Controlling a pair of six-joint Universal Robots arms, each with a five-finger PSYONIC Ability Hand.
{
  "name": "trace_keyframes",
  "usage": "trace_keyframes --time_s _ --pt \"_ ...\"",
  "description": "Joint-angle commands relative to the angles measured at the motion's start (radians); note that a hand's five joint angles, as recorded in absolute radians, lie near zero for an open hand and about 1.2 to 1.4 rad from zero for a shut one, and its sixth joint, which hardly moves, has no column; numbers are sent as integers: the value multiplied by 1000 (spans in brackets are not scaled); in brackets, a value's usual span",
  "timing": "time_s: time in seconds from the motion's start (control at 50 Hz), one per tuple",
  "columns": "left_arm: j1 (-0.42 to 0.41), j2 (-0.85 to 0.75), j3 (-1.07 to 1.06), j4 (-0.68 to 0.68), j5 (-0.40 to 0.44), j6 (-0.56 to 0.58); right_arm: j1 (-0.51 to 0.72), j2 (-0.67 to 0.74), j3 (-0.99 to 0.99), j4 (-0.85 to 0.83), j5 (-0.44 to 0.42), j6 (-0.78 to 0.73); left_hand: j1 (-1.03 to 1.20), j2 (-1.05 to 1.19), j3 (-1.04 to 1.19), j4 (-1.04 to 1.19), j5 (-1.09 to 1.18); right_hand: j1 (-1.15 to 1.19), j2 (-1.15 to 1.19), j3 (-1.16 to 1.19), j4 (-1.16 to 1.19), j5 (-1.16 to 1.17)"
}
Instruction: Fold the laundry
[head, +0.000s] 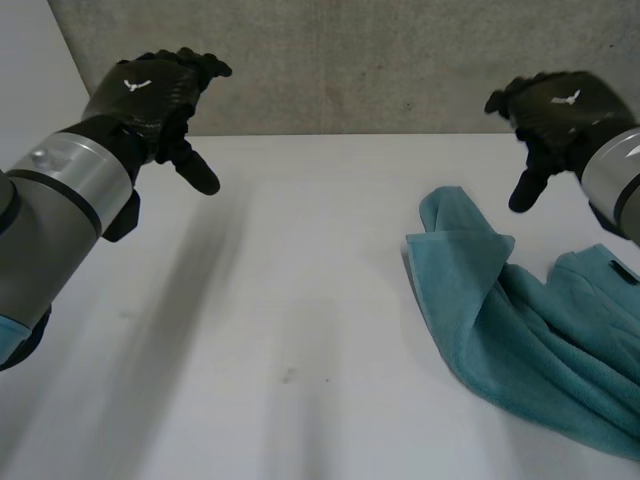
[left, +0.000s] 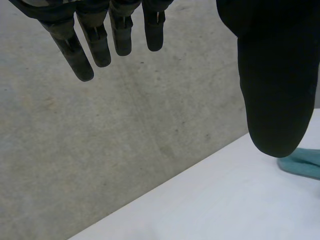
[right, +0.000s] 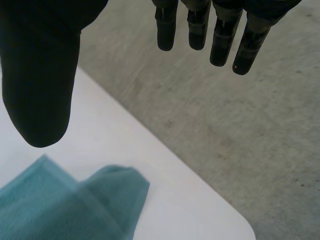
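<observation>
While both hands are held up above the white table (head: 300, 300), nothing is grasped by either. The left hand (head: 160, 95) is seen with its fingers (left: 95, 40) straight and slightly spread, its thumb (left: 275, 75) set well apart from them, and only air between. The right hand (head: 555, 110) is held the same way: its fingers (right: 220, 35) are extended side by side, the thumb (right: 40, 75) is splayed wide, and nothing is touched.

The teal cloth (head: 520, 330) is found lying crumpled on the table below the right hand and on the robot's side of it, untouched. One corner of it is turned over on itself, and that folded part lies under the right thumb, apart from it. From the left hand the cloth is well apart, off towards the right hand; in the left wrist view a small piece of it is seen just past the thumb tip. Beyond the fingertips of both hands, past the table's far edge, a grey concrete surface (left: 100, 140) is seen.
</observation>
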Motion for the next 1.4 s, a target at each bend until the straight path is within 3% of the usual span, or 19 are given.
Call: trace_keyframes --time_s 0.02,0.32,0.4,0.46,0.48,0.54,0.62,0.78,0.96,1.04,1.12,1.14,1.18,1.28,1.4 --pt "-2 -18 -18 38 26 3 42 120 18 5 -12 -66 13 9 7 9 14 -32 -49 -41 -58 -57" --pt "0 -20 -11 42 26 3 49 458 -97 -34 -4 -142 13 9 7 9 14 -32 -49 -41 -58 -57" --pt "0 -21 -9 44 26 3 49 542 -147 -87 -3 -138 13 9 7 9 14 297 280 288 271 272" --pt "0 -23 -9 44 26 3 53 556 -170 -134 -4 -135 13 9 7 9 14 1082 1066 1074 1057 1057" --pt "0 -21 -9 44 26 3 55 555 -178 -149 -4 -133 13 9 7 9 14 1188 1172 1180 1163 1163" --pt "1 -21 -5 44 26 3 61 543 -200 -209 -3 -124 13 9 7 9 14 1190 1173 1181 1164 1164" --pt "8 -18 3 44 25 3 75 509 -256 -245 -1 -118 13 9 7 9 14 1190 1173 1181 1164 1164" --pt "28 2 20 56 20 -2 289 512 -410 -243 -29 20 7 3 2 3 9 1190 1173 1181 1164 1164" --pt "118 92 26 119 -81 -11 493 613 -427 -243 -202 189 7 3 2 3 9 1190 1173 1181 1164 1164" --pt "141 118 23 140 -102 -8 521 671 -448 -232 -205 172 7 3 2 3 9 1190 1173 1181 1164 1164" --pt "143 120 18 140 -101 -5 518 685 -465 -214 -162 140 7 3 2 3 9 154 137 145 129 129" --pt "143 120 15 140 -99 -5 517 678 -468 -208 -144 138 7 3 2 3 9 85 68 76 59 59" --pt "141 120 11 137 -96 -3 514 652 -470 -200 -101 140 10 6 4 6 11 -21 -38 -30 -47 -47" --pt "132 105 -3 124 -61 1 445 535 -427 -165 14 134 13 9 7 9 14 -32 -49 -41 -58 -57" --pt "118 69 -96 119 19 4 300 329 -192 -44 30 129 107 103 101 102 108 -32 -49 -41 -58 -57"
